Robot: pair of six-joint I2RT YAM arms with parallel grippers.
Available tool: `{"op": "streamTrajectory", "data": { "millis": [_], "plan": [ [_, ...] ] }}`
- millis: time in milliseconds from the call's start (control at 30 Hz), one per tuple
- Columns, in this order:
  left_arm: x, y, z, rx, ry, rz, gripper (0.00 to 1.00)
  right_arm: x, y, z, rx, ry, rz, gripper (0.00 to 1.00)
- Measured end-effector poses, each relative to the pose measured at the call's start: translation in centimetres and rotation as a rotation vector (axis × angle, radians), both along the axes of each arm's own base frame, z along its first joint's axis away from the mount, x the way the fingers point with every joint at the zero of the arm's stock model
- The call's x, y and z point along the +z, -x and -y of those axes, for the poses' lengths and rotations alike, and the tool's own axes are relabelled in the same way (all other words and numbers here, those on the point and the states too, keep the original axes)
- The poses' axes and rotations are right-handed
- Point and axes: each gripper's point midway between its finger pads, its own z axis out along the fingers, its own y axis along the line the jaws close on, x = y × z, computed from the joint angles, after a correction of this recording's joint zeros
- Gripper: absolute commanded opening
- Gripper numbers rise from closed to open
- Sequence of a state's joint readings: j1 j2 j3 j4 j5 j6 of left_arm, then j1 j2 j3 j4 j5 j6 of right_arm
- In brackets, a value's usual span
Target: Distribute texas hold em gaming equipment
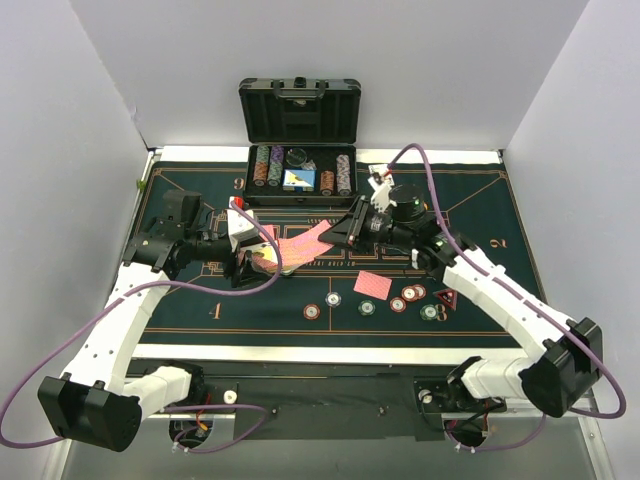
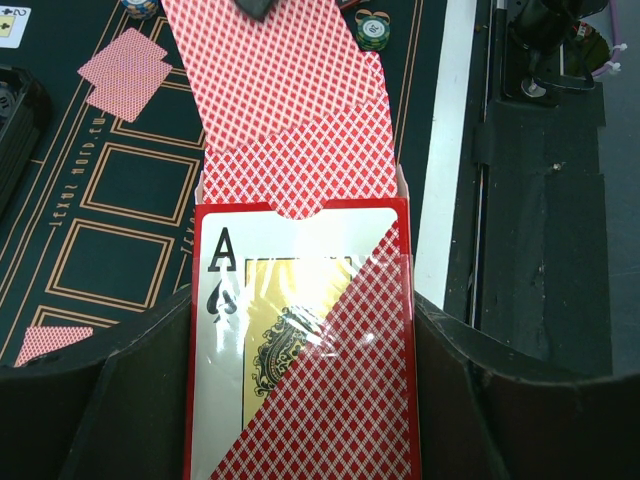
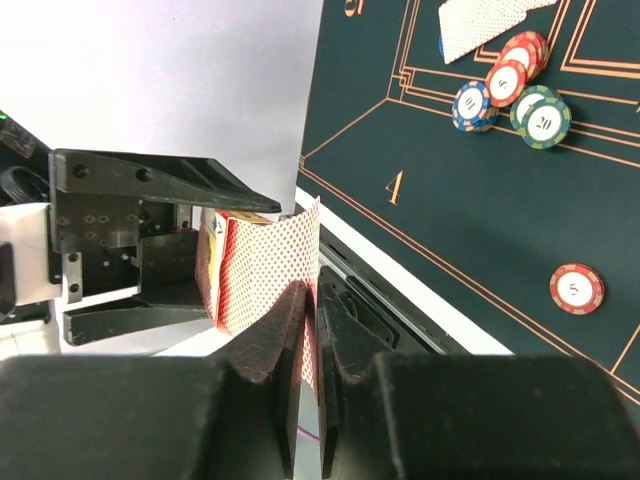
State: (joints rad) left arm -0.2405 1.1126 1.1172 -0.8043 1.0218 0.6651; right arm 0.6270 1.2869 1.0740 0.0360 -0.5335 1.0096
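Felt [image 1: 270, 322], top view: orange seat numerals, "4" near left, "9" (or an inverted 6) far left, "2" far right, "3" near right, partly covered.
Left wrist view: a sideways line on the felt seems to read "TEXAS HOLD'EM".
Card box [image 2: 300, 380]: large black "A" over a spade pip.
Face-up card [image 2: 12, 22], in the corner of the view: "2".
Right wrist view: red chip [image 3: 577, 288] "5"; second red chip [image 3: 507, 80] "5"; blue chip [image 3: 470, 105] "10"; green chip [image 3: 545, 122] "20".
Other chip numbers are too small to read.
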Motion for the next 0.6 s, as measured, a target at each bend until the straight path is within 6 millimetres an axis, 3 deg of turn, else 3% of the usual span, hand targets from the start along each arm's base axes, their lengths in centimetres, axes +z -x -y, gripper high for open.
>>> {"op": "streamTrajectory", "data": {
  "millis": [200,367,467,600],
  "plan": [
    [0.0,0.0,0.0,0.0,0.0,0.001,0.02,1.4,-0.8,2.2,-0.055,-0.021,0.019,0.0],
    [0.0,0.0,0.0,0.0,0.0,0.001,0.02,1.3,-2.0,5.6,-0.136,-0.008,0.023,0.0],
    [0.0,0.0,0.0,0.0,0.0,0.001,0.02,-0.2,-2.5,7.6,-0.186,0.02,0.005,0.0],
    [0.0,0.0,0.0,0.0,0.0,0.001,0.02,-4.6,-2.6,9.7,-0.227,0.101,-0.057,0.0]
  ]
}}
